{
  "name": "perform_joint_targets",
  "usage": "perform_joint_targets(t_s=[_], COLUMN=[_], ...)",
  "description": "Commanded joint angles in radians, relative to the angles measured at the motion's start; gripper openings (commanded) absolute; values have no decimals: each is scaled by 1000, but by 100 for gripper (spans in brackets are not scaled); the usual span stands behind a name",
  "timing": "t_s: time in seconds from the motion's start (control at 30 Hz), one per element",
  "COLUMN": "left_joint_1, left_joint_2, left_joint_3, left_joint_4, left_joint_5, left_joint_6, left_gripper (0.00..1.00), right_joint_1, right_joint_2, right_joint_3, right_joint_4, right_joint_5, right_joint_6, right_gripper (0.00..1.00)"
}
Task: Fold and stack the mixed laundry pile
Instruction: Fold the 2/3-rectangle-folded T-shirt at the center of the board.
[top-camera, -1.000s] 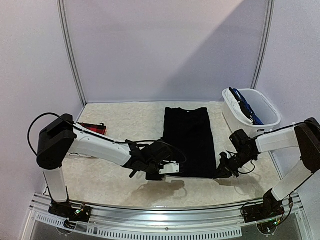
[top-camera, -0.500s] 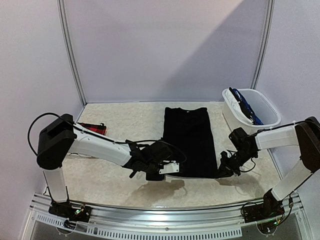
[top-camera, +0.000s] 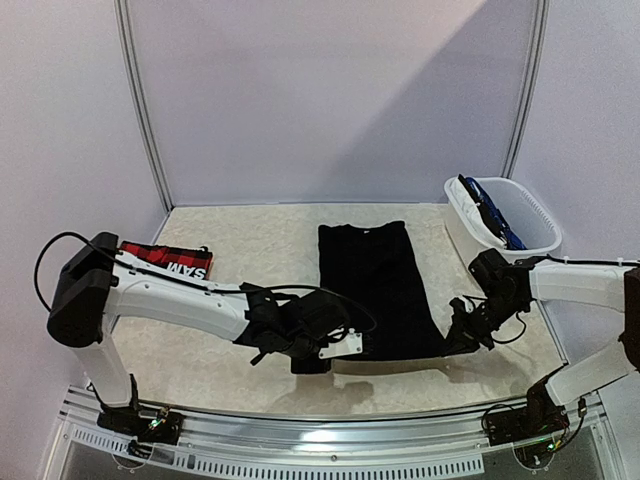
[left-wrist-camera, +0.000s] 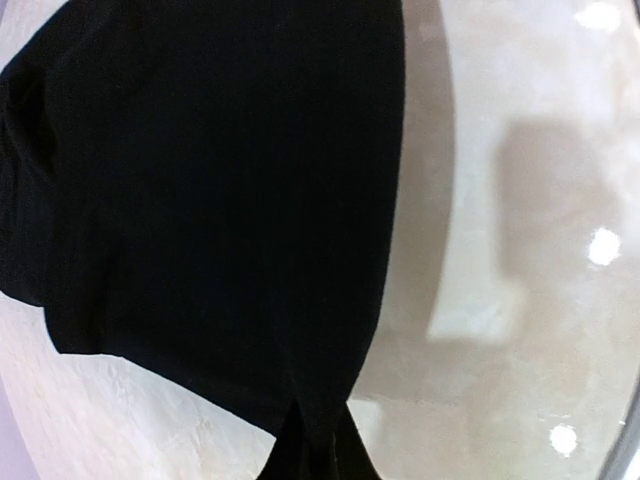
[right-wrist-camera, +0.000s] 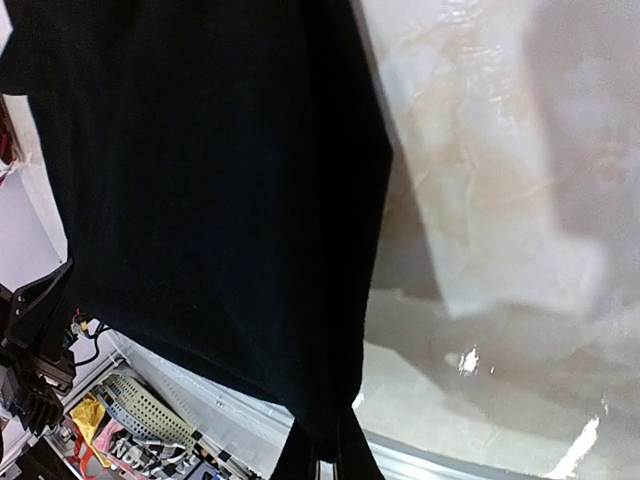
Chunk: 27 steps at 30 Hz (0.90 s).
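A plain black garment (top-camera: 375, 285) lies lengthwise in the middle of the table. My left gripper (top-camera: 335, 345) is shut on its near left corner; the left wrist view shows the black cloth (left-wrist-camera: 220, 200) pinched between my fingertips. My right gripper (top-camera: 458, 342) is shut on its near right corner, and the cloth (right-wrist-camera: 210, 190) hangs from it in the right wrist view. Both near corners are lifted a little off the table. A folded red-black plaid garment with white lettering (top-camera: 168, 261) lies at the far left. A blue plaid shirt (top-camera: 492, 215) lies in the white basket (top-camera: 530, 245).
The white basket stands at the back right corner of the table. The metal front rail (top-camera: 330, 450) runs along the near edge. Walls close off the back and both sides.
Both grippers have pulled the black garment's near edge toward the front and slightly up. The garment shifted left and nearer. The left arm swung lower, uncovering more of the red-black plaid garment.
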Motion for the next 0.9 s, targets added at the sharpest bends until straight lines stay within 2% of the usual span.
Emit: perform_joint_targets(t_s=[0.0, 0.57, 0.87], left_joint_1=[-46, -193, -223], left_joint_2=[-63, -166, -217], left_joint_3=[27, 134, 206], left_joint_4=[-111, -271, -357], left_joint_5=[-20, -80, -31], left_joint_6=[-77, -257, -306], left_gripper=[0, 0, 0], right_joint_1=[-5, -5, -5], right_joint_2=[-71, -283, -370], right_joint_3=[33, 107, 190], right_joint_4=[-107, -362, -512], right_joint_5=[28, -26, -23], right_joint_6=[-25, -51, -55], right_gripper=[0, 0, 0])
